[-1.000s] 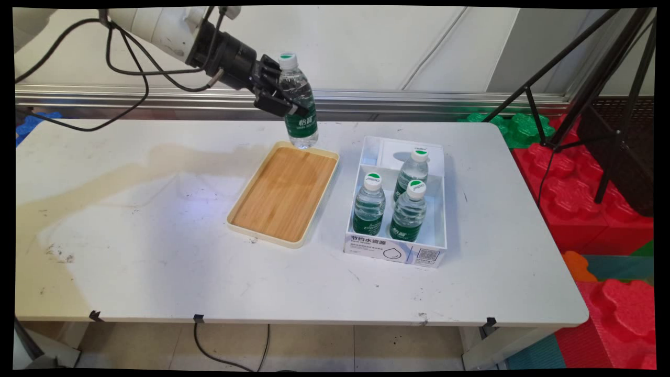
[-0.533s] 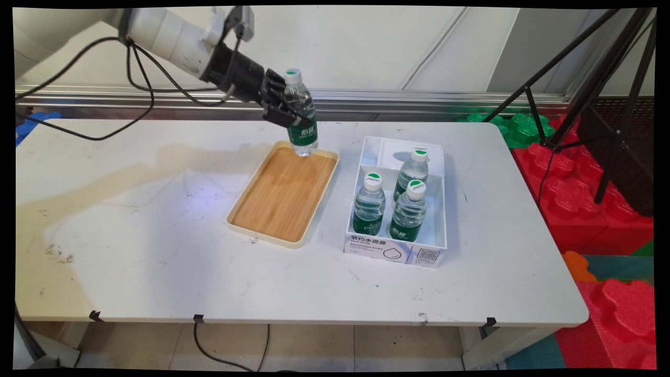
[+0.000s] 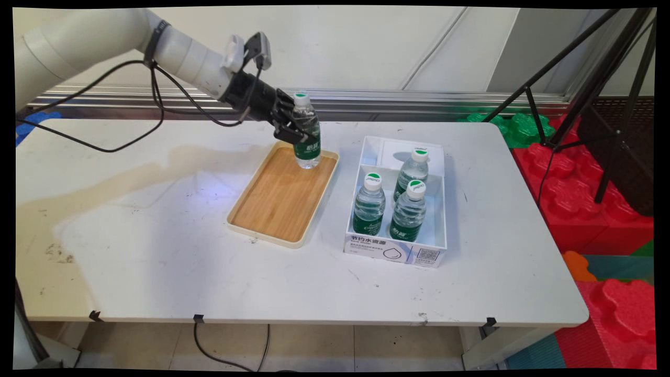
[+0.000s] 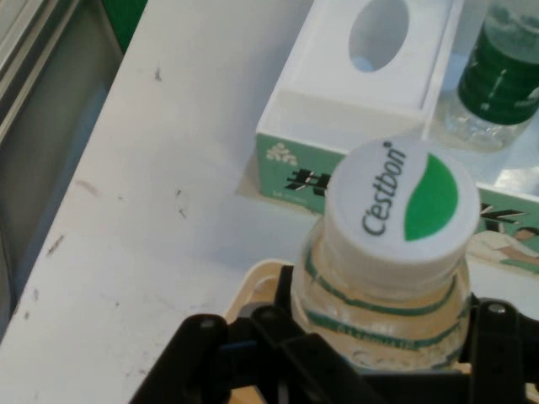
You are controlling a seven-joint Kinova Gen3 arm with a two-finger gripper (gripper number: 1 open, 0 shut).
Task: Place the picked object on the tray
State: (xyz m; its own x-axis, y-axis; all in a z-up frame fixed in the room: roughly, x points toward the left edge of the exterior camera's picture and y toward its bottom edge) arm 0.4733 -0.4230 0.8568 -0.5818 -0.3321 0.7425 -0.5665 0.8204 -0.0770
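My gripper is shut on a clear water bottle with a green label and a white-and-green cap. The bottle stands upright at the far right corner of the wooden tray, its base at or just above the tray floor. In the hand view the cap fills the middle, with the black linkage around the bottle's neck. To the right of the tray stands a white cardboard box holding three more such bottles.
Red and green foam blocks lie on the floor beyond the table's right edge, next to a black tripod. A brownish shadow of the arm runs across the table's left part. Black cables hang from the arm.
The arm has come down and slightly toward the near side with the bottle, from above the tray's far edge to the tray's far right corner.
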